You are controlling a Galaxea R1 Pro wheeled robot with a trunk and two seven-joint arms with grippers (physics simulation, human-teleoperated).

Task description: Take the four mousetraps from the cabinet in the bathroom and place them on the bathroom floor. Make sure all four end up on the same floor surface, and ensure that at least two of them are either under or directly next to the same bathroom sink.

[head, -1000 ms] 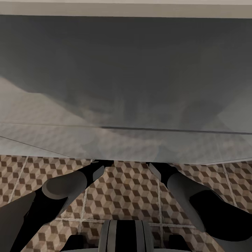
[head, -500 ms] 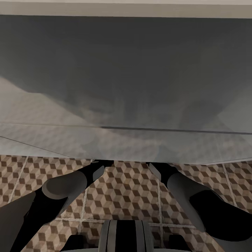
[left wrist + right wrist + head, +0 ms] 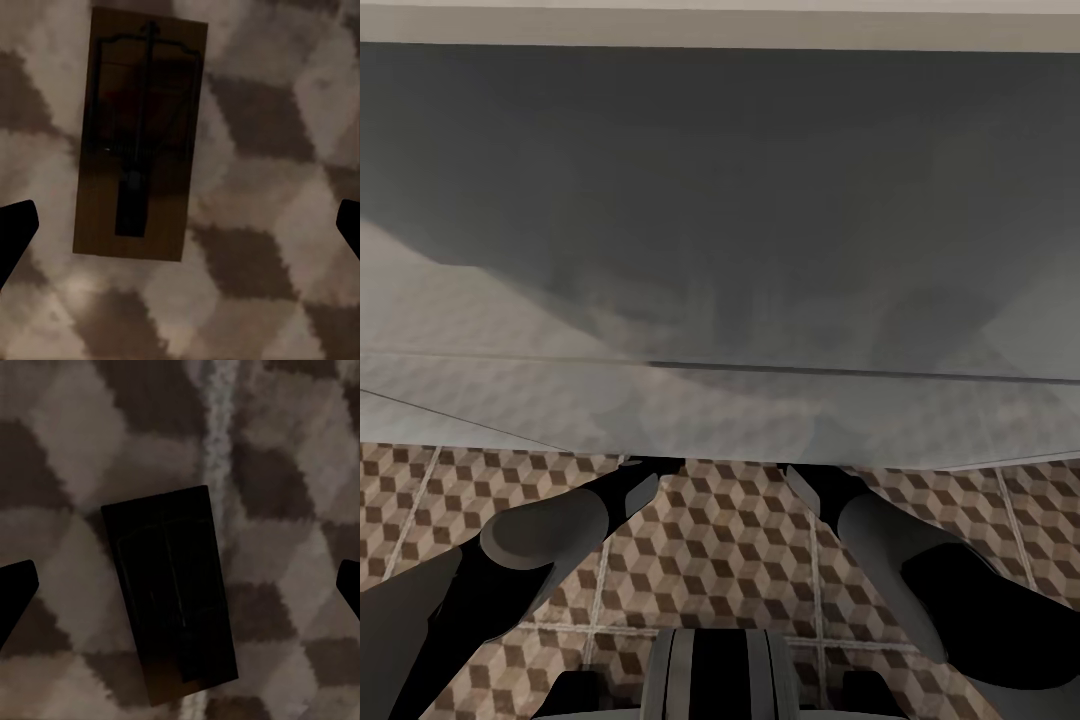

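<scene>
While lying flat on the cube-patterned brown and beige tiled bathroom floor (image 3: 300,105), each small flat tan wooden mousetrap with dark wire parts (image 3: 139,135) (image 3: 171,592) sits below a spread, empty end effector: left end effector (image 3: 180,232), right end effector (image 3: 180,592). Probably light, stiff, thin; best pinched across the long board edges, clear of the wire.

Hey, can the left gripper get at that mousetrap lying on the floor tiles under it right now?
Probably yes. The mousetrap lies flat on the bathroom floor with the left gripper open, and nothing shows between them.
</scene>
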